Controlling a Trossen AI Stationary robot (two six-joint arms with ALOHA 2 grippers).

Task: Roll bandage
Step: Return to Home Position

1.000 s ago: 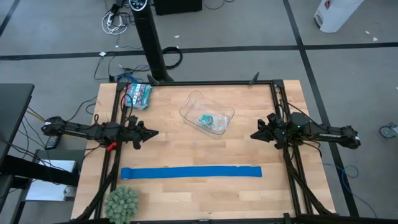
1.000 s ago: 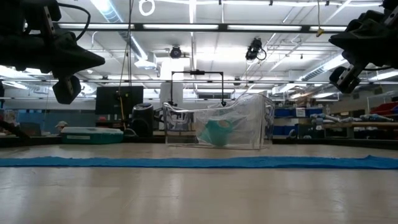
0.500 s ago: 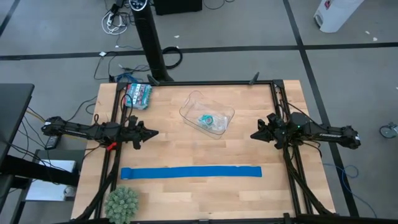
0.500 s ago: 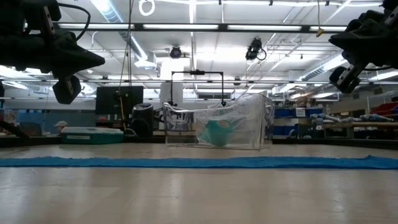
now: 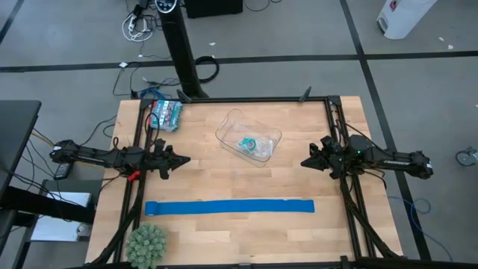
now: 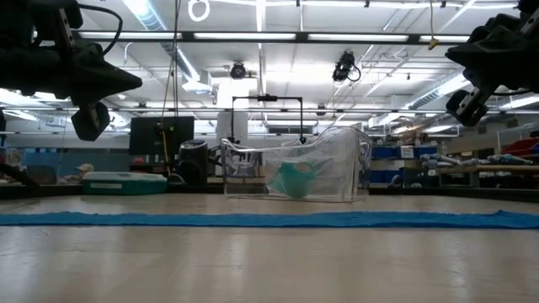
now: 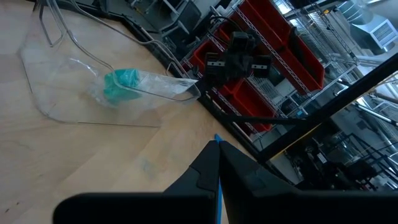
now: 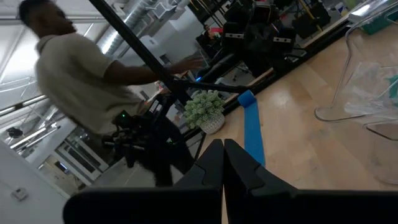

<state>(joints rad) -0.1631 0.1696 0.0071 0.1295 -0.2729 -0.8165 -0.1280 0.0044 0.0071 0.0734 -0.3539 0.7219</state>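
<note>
A small teal bundle lies on the floor of a clear plastic container (image 5: 265, 134) at the table's far middle; it also shows in the low view (image 6: 293, 179) and the left wrist view (image 7: 120, 84). The bandage, a long royal-blue strip (image 5: 229, 207), lies flat across the near half of the table. My left gripper (image 5: 187, 159) hovers shut and level at the left side, pointing toward the middle, well clear of the container. My right gripper (image 5: 304, 163) hovers shut at the right side, pointing toward the middle. Neither holds anything.
A spiky green plant ball (image 5: 146, 243) sits at the near left corner. A teal-and-white packet (image 5: 166, 114) lies at the far left. A person (image 8: 81, 81) stands beyond the table's left side in the right wrist view. Bare wood lies between the grippers.
</note>
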